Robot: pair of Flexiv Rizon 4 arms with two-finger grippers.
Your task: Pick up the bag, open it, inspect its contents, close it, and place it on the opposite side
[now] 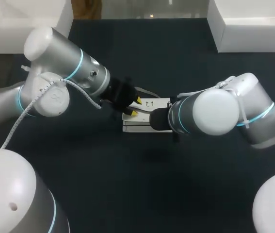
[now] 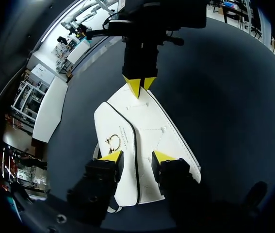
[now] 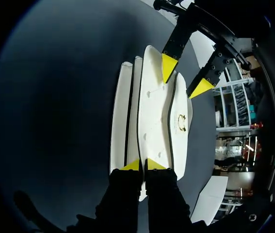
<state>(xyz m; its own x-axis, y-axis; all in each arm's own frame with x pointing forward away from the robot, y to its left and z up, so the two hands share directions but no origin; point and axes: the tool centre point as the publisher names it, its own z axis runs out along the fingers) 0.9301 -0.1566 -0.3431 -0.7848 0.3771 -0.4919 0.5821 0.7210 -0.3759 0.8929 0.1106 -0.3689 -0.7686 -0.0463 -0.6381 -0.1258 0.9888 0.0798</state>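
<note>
Left hand (image 2: 137, 156) fingers spread, right hand (image 3: 143, 165) pinched closed, tips facing

Cam setup: 1 overhead, 2 on wrists.
Head cam sat high behind robot, looked down on table (image 1: 176, 58); wrist cams hung close over bag (image 2: 147, 131), facing each other from its opp. ends. All 3 shared bag; left cam also caught right gripper (image 2: 138, 86), right cam caught left gripper (image 3: 185, 77).
</note>
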